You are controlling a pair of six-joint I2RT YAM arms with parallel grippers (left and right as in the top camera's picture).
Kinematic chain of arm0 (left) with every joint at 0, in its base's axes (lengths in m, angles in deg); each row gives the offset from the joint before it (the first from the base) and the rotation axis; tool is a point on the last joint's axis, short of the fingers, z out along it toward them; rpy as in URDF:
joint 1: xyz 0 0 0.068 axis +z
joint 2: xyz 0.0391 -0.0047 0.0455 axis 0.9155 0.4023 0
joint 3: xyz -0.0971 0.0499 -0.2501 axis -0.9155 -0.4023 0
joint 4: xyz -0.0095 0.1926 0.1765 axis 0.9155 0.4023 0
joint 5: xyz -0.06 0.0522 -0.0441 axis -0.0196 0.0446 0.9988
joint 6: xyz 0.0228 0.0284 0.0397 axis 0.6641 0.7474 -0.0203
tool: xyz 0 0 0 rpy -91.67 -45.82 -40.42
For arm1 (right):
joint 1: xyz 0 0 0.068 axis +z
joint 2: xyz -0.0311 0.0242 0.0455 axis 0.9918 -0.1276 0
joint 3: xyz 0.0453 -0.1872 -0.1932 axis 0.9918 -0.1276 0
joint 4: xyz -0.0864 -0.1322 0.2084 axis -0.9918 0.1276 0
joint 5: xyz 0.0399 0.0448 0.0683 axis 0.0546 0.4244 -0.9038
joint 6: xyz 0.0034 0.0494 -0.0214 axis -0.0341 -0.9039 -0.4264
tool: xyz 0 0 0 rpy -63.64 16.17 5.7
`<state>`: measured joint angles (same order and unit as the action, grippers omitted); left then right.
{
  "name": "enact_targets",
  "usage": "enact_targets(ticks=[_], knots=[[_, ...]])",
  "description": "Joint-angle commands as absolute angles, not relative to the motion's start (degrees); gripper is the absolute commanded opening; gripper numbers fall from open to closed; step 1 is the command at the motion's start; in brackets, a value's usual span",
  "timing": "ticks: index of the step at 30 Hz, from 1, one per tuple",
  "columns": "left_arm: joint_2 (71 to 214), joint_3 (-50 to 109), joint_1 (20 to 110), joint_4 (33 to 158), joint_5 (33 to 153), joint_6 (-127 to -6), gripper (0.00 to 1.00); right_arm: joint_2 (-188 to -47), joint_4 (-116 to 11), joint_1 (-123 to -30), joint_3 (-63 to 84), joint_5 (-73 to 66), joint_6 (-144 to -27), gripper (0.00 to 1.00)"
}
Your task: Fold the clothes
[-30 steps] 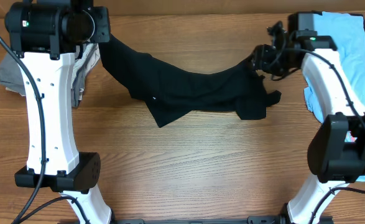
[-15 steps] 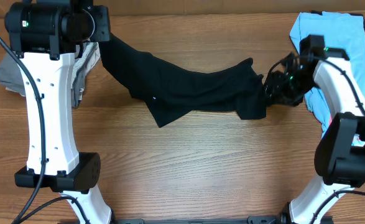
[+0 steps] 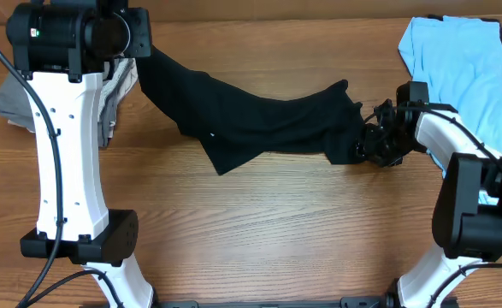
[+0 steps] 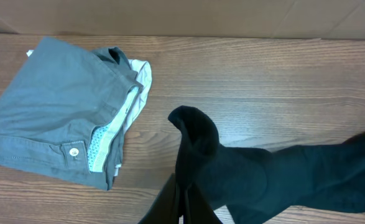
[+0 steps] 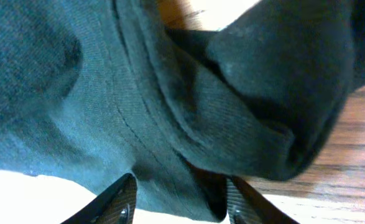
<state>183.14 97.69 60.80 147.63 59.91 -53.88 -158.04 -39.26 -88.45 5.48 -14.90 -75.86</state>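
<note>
One black T-shirt (image 3: 268, 124) — pinched in the left tool (image 4: 182, 202).

Left arm (image 3: 62, 154) stretched forward, left pincer (image 4: 182, 200) clamped tight, right pincer (image 5: 179, 183) low, jaws parted

I see a wooden desk (image 3: 259, 231), brown grain. Black T-shirt (image 3: 268, 124) sprawls crumpled across the far middle. Light blue T-shirt (image 3: 460, 60) lies at the far right corner. Folded grey trousers (image 4: 45, 124) sit far left, white cloth (image 4: 142, 71) tucked against them.
</note>
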Motion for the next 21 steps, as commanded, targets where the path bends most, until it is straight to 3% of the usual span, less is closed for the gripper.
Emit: enact_targets(ticks=[1, 4, 5, 13, 21], knots=[[183.4, 98.7, 61.2, 147.5, 59.4, -54.5, 0.04, -157.8, -41.1, -88.0, 1.7, -14.5, -77.4, 0.4], [183.4, 98.7, 61.2, 147.6, 59.4, -54.5, 0.04, -157.8, -41.4, -88.0, 1.2, -14.9, -77.7, 0.07], [183.4, 98.7, 61.2, 147.6, 59.4, -54.5, 0.04, -157.6, -41.4, -88.0, 1.3, -15.4, -78.3, 0.04], [180.7, 100.1, 61.2, 144.2, 59.4, -55.1, 0.04, -146.7, -32.0, -90.5, 13.7, -19.4, -78.4, 0.04], [171.6, 104.3, 61.2, 138.3, 58.9, -55.1, 0.04, -137.8, -13.4, -97.5, 47.5, -15.3, -77.1, 0.04]])
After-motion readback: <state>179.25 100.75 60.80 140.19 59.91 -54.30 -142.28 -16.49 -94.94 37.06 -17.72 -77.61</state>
